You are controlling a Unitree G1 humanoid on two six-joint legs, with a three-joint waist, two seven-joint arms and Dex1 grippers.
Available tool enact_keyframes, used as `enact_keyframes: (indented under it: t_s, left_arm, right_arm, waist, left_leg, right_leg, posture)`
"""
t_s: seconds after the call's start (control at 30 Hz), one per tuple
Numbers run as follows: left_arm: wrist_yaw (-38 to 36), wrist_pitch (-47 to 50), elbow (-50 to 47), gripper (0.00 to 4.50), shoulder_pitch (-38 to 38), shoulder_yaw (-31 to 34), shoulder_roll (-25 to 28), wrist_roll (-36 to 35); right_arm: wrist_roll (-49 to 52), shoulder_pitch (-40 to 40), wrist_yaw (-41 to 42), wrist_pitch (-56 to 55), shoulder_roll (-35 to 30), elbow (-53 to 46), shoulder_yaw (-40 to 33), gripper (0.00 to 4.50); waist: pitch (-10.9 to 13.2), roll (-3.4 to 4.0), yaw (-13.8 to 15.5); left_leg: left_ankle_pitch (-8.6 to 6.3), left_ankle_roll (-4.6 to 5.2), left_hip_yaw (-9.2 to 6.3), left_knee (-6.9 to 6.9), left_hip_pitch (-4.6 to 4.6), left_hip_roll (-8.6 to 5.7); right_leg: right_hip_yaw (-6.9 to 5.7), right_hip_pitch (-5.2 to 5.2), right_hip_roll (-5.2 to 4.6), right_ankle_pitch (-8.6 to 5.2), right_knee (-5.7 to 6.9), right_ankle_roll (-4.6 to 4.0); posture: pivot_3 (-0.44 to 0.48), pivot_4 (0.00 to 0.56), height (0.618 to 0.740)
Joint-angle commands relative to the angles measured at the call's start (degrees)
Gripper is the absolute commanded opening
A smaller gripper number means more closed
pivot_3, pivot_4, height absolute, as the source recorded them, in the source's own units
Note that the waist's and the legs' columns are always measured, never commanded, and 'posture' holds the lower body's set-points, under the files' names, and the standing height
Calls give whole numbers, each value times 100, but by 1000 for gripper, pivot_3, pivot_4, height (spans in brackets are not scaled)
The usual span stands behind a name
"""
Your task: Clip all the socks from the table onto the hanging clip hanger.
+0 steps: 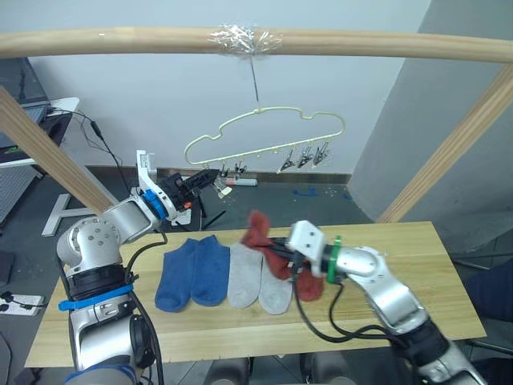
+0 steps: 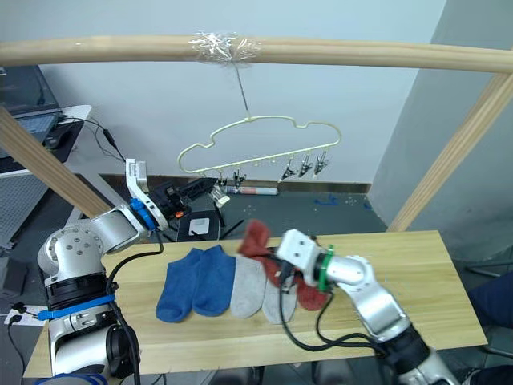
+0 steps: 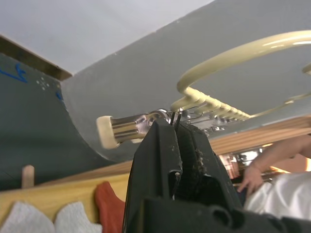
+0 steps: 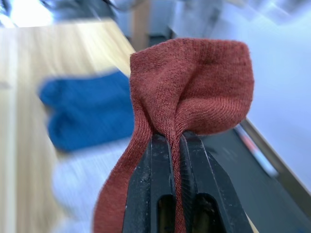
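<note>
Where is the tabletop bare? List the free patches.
Free: the light wooden table right of the rust red socks, and its front strip below the blue socks and grey socks. Crowded: the middle, around the right gripper.

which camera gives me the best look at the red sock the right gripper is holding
The right wrist view: the red sock sits bunched between the right gripper fingers, close up. Both eye views show it lifted above the table, partly hidden by the gripper.

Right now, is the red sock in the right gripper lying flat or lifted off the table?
Lifted: the right gripper pinches the red sock, bunched above the table.
</note>
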Motion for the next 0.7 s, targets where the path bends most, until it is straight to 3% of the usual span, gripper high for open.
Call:
enact_keyframes:
  t_s: [0.03, 0.7]
  left_arm:
    - [71, 72, -481, 0, 39, -10, -27, -270]
    - [299, 69, -1139, 0, 456, -91, -96, -795]
  right_arm:
    - [-18, -409, -124, -93, 350, 240, 21, 18]
    - [2, -773, 47, 133, 327, -135, -122, 18]
  waist:
    - [7, -7, 34]
    - [8, -7, 100]
  left_leg:
    - [1, -1, 0, 0, -1, 0]
    - [4, -10, 8, -8, -20, 6]
  right_leg:
    - [0, -20, 0, 1, -1, -2]
    - [-2, -34, -1, 5, 4, -8]
  posture:
    - [150, 210, 740]
    - [166, 191, 740]
